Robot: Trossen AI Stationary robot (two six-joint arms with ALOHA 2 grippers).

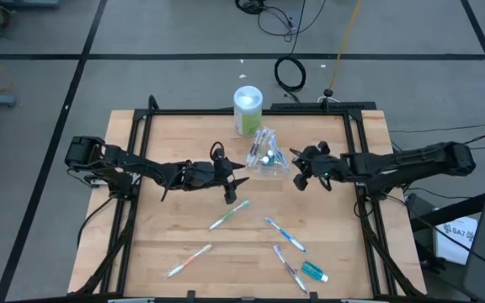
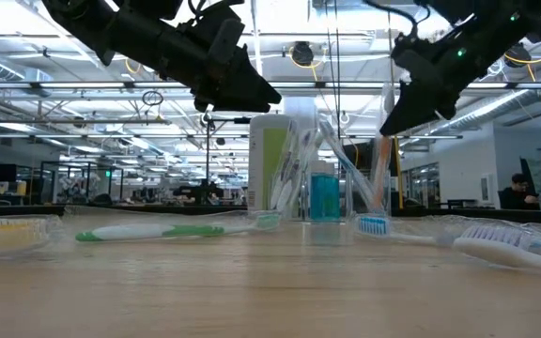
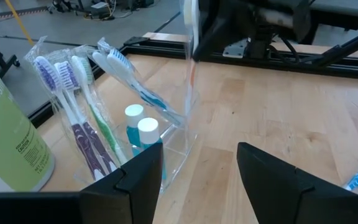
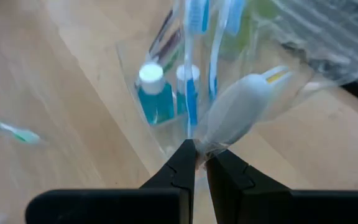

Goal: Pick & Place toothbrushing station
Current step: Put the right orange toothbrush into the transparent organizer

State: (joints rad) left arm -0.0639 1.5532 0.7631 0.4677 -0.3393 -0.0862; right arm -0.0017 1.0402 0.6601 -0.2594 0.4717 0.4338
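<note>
Nearest the low camera: a toothbrush head with white and blue bristles (image 2: pixel 510 242) lay on the wooden table (image 1: pixel 175 227) at right, and a pale yellow-bristled one (image 2: pixel 7 233) at left. A green-handled toothbrush (image 2: pixel 158 230) lay flat behind them.

Clear plastic holder (image 1: pixel 268 156) stood toward the table's far side, just in front of a green-and-white canister (image 1: pixel 247 110). Inside it: several toothbrushes (image 3: pixel 79 118), heads up, and two teal tubes with white caps (image 3: pixel 143 134).

Right gripper (image 4: pixel 199 163) was pinched together on a wrapped toothbrush, with the white handle (image 4: pixel 238 106) at its tips. In the high view it was just right of the holder.

Left gripper (image 3: pixel 197 171) hung above the table just left of the holder, fingers (image 3: pixel 138 177) apart, nothing between them.

Loose on the near half of the table, high view: the green-handled brush near centre, an orange-and-white toothbrush (image 1: pixel 189 260) toward front left, a blue one (image 1: pixel 285 234) right of centre, a purple-tinted one (image 1: pixel 290 268) nearer the front edge, and a third teal tube (image 1: pixel 314 271) just beside it.

A seated person (image 2: pixel 517 191) showed far back in the room.
</note>
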